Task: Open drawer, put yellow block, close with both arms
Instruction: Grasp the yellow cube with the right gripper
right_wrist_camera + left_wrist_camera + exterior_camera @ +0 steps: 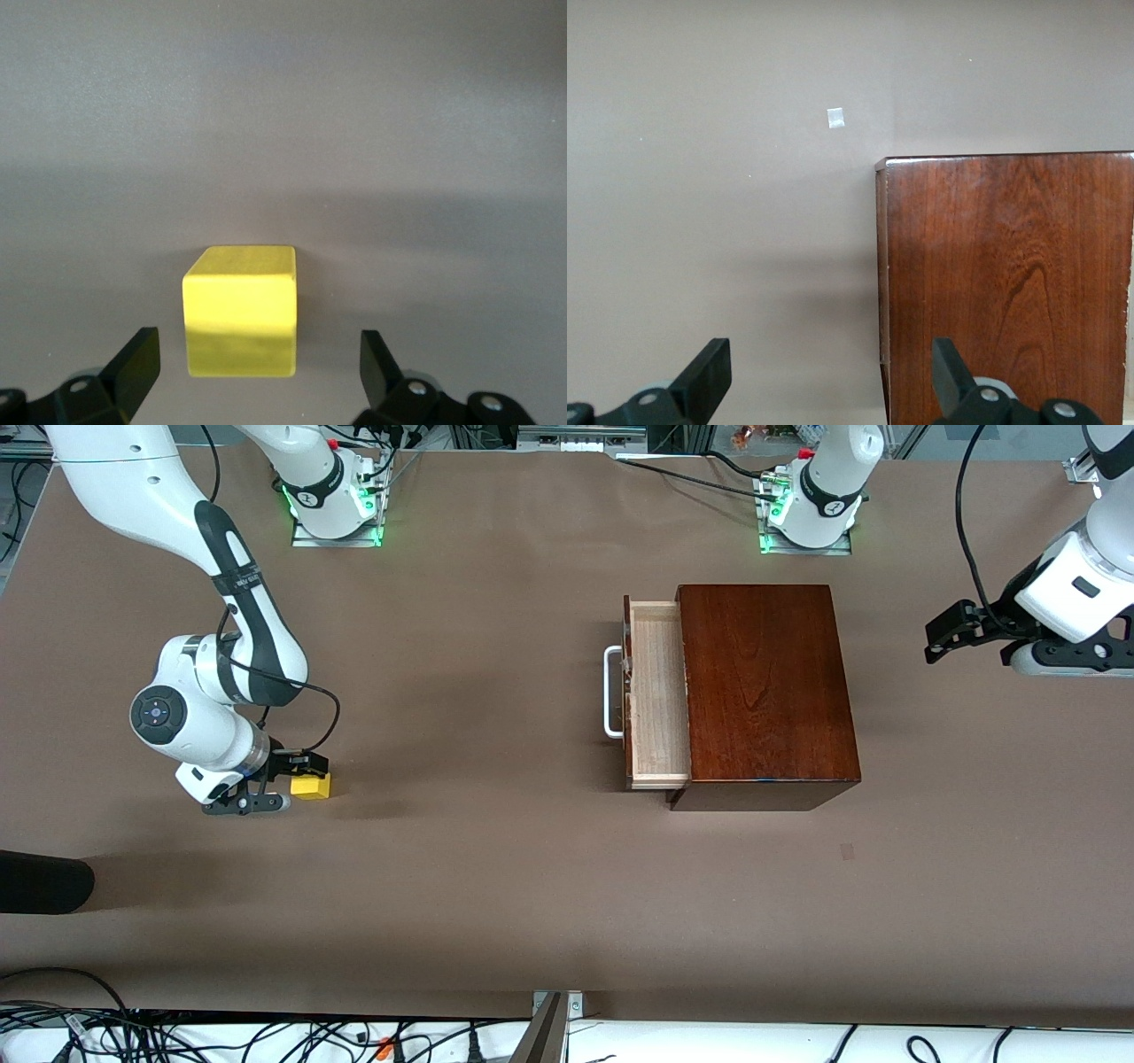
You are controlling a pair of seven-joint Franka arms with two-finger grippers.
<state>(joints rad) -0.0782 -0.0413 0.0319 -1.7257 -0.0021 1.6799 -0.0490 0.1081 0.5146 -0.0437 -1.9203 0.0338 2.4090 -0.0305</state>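
The yellow block (312, 786) lies on the table toward the right arm's end; it also shows in the right wrist view (239, 310). My right gripper (289, 783) is low over it, open (257, 359), with a finger on either side of the block and a gap to each. The dark wooden box (762, 691) stands toward the left arm's end, its drawer (660, 700) pulled partly out with the white handle (611, 691) facing the right arm's end. My left gripper (941, 642) hangs open and empty in the air past the box, which shows in the left wrist view (1010, 283).
A black object (44, 881) lies at the table's edge near the right arm's end. A small pale mark (848, 851) sits on the table nearer the front camera than the box. Cables run along the near edge.
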